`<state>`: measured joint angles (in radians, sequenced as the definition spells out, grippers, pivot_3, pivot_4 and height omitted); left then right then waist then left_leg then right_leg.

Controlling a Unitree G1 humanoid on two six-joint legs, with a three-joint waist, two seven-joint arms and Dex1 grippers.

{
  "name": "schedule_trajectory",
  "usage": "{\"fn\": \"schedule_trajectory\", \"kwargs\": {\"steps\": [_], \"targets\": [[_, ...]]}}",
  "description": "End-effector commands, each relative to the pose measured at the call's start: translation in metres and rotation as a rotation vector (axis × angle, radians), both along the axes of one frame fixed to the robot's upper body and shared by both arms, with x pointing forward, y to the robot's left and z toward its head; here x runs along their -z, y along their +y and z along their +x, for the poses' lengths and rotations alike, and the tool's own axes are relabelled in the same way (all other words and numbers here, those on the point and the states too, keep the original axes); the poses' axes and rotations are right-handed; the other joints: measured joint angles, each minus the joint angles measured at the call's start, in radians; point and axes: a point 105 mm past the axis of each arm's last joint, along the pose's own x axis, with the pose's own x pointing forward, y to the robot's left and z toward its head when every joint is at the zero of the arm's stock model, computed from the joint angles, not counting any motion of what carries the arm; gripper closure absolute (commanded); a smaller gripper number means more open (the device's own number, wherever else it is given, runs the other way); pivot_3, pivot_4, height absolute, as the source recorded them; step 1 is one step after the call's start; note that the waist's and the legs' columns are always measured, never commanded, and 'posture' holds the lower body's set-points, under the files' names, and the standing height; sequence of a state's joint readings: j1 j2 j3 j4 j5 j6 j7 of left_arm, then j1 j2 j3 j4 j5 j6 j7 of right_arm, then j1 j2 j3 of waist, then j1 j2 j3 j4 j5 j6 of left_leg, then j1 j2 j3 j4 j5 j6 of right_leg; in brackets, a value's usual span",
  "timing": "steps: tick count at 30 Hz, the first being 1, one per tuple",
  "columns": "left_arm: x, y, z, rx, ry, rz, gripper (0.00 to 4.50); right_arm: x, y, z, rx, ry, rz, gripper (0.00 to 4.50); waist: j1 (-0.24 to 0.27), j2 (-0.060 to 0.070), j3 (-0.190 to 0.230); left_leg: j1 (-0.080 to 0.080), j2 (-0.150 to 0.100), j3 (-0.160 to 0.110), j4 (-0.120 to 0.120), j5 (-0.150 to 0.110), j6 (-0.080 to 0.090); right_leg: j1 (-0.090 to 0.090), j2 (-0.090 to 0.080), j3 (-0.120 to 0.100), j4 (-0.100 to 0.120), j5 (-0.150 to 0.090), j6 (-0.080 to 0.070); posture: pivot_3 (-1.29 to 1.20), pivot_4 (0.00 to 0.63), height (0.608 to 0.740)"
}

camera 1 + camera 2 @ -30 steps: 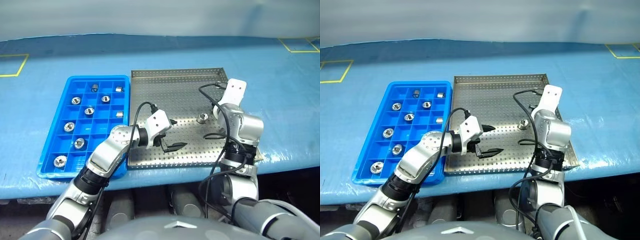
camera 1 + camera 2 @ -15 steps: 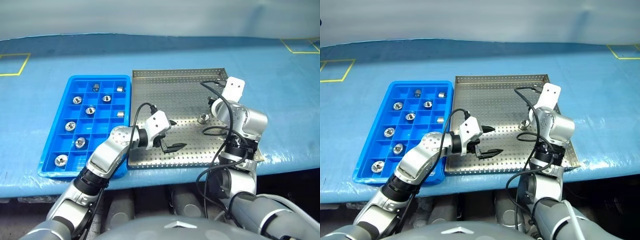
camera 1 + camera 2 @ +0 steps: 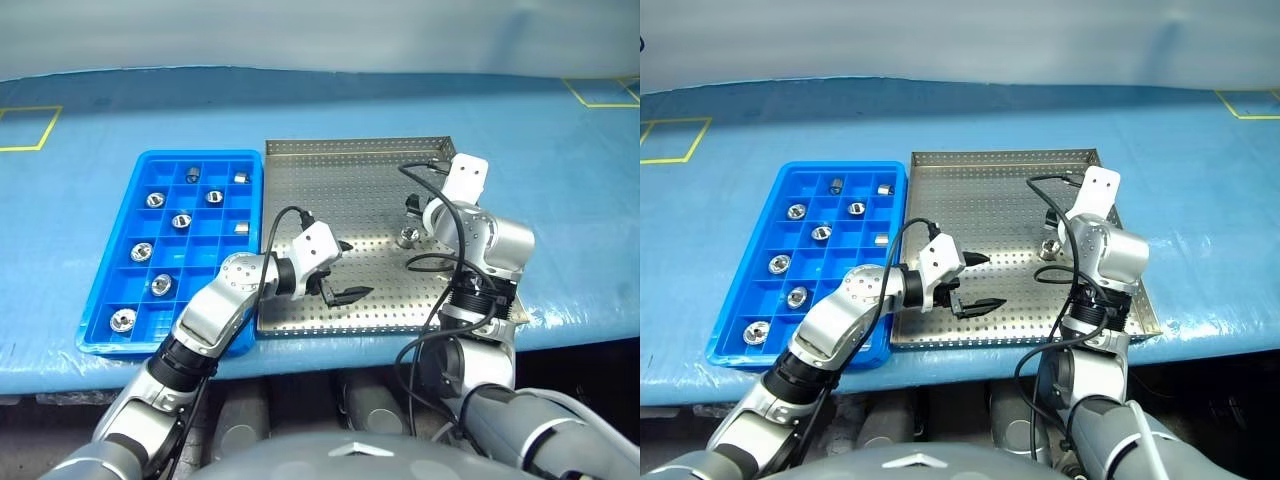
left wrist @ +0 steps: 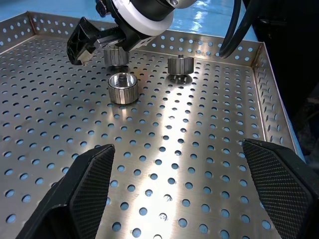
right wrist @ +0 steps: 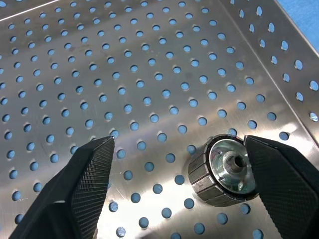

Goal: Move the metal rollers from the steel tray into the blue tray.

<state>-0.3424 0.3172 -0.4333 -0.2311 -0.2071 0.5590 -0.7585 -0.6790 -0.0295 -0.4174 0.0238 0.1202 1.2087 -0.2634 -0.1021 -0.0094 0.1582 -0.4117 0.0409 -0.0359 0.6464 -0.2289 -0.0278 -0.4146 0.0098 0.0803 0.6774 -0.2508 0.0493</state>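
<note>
Two metal rollers (image 4: 122,88) show on the steel tray (image 3: 330,180) towards its right edge, one upright just beside the right claw (image 5: 177,189), whose fingers stand apart on either side of it without touching, the other (image 4: 180,64) standing near the rim behind. Nine more rollers (image 3: 181,221) sit in separate compartments of the blue tray (image 3: 110,262), which lies on the blue-covered desk (image 3: 100,120) touching the steel tray's left edge. Hovering over the steel tray's near left part, the left claw (image 3: 343,272) has its fingers spread and holds nothing.
</note>
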Motion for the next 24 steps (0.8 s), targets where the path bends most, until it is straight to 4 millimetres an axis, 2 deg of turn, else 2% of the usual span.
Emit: {"fn": "schedule_trajectory", "kwargs": {"steps": [1, 4, 10, 13, 21, 24], "targets": [[-0.013, -0.002, -0.002, 0.011, -0.042, -0.03, 0.0, -0.009, -0.001, 0.0, 0.021, -0.019, 0.012, 0.21, 0.002, 0.0, 0.0, 0.0, 0.0, 0.0, 0.0, 0.0, 0.0, 0.0, 0.0, 0.0, 0.0, 0.0, 0.0, -0.04, 0.15, 0.74], [-0.013, -0.002, -0.002, 0.015, -0.039, -0.03, 0.0, -0.008, -0.005, -0.001, 0.07, -0.007, 0.066, 0.21, 0.006, 0.0, 0.0, 0.0, 0.0, 0.0, 0.0, 0.0, 0.0, 0.0, 0.0, 0.0, 0.0, 0.0, 0.0, -0.04, 0.15, 0.74], [-0.012, -0.003, -0.005, 0.027, -0.034, -0.03, 0.0, -0.006, -0.015, -0.001, 0.12, 0.011, 0.059, 0.21, 0.012, 0.0, 0.0, 0.0, 0.0, 0.0, 0.0, 0.0, 0.0, 0.0, 0.0, 0.0, 0.0, 0.0, 0.0, -0.04, 0.15, 0.74], [-0.012, -0.003, -0.005, 0.026, -0.035, -0.029, 0.0, -0.003, -0.017, -0.002, 0.132, 0.024, 0.054, 0.82, 0.014, 0.0, 0.0, 0.0, 0.0, 0.0, 0.0, 0.0, 0.0, 0.0, 0.0, 0.0, -0.001, 0.0, 0.0, -0.04, 0.15, 0.74], [-0.012, -0.003, -0.005, 0.023, -0.035, -0.031, 0.0, -0.003, -0.018, -0.003, 0.139, 0.021, 0.051, 3.39, 0.013, 0.0, 0.0, 0.0, 0.0, 0.0, 0.0, 0.0, 0.0, 0.0, 0.0, 0.0, -0.001, 0.0, 0.0, -0.04, 0.15, 0.74], [-0.013, -0.002, -0.005, 0.023, -0.037, -0.031, 0.0, -0.008, -0.016, -0.002, 0.121, -0.004, 0.04, 3.43, 0.015, 0.0, 0.0, 0.0, 0.0, 0.0, 0.0, 0.0, 0.0, 0.0, 0.0, 0.0, -0.001, 0.0, 0.0, -0.04, 0.15, 0.74]]}}
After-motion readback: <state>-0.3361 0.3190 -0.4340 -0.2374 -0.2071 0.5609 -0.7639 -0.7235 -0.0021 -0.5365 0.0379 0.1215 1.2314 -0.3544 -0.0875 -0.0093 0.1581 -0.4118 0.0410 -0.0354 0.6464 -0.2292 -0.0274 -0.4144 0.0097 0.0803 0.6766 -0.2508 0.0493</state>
